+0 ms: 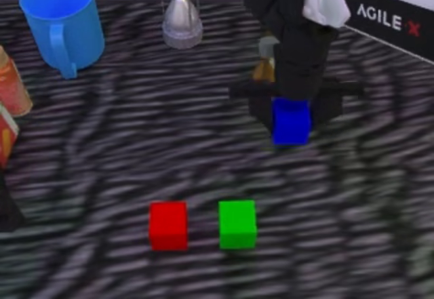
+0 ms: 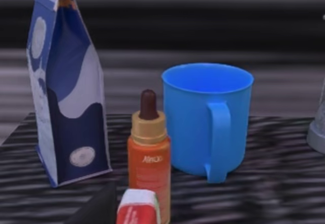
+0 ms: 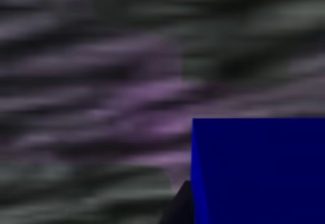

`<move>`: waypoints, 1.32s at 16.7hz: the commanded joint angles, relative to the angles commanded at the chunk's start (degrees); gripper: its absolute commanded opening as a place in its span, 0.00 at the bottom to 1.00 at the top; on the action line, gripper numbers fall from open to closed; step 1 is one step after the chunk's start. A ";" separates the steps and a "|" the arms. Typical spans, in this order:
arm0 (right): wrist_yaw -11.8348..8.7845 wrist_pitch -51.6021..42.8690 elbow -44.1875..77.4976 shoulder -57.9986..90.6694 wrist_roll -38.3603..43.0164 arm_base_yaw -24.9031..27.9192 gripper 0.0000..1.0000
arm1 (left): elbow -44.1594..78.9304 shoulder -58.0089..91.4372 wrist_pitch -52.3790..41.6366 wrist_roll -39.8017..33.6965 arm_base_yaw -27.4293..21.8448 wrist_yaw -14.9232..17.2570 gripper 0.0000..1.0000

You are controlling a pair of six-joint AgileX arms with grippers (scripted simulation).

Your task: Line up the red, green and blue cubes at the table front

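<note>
Dark streaked surface [image 1: 102, 177] carrying a red cube [image 1: 168, 225], a green cube [image 1: 237, 224] just beside it, and a blue mug [image 1: 61, 20] well behind it.

Two cubes [image 1: 202, 225] sit side by side, a third [image 1: 291, 121] seemingly behind right.

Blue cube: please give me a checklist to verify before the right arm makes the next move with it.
1. Blue cube in the right pincer: ok, it sits directly under the pincer.
2. Grip firmness: cannot tell, the fingers are hidden.
3. Red cube and green cube in a row at the table front: ok.
4. Free spot right of the green cube: ok.
5. Left arm out of the way: ok, parked at the left edge.
</note>
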 joint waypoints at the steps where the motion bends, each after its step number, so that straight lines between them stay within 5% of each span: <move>1: 0.00 -0.14 0.12 -0.09 -0.01 0.00 0.00 | 0.00 0.00 0.00 0.00 0.00 0.00 1.00; 7: -0.03 0.74 -2.20 -1.98 0.76 0.46 0.00 | 0.00 0.00 0.00 0.00 0.00 0.00 1.00; 17: -0.24 8.00 -33.25 -24.19 9.34 8.87 0.00 | 0.00 0.00 0.00 0.00 0.00 0.00 1.00; 22: -0.25 9.20 -36.87 -27.64 10.73 10.30 0.00 | 0.00 0.00 0.00 0.00 0.00 0.00 1.00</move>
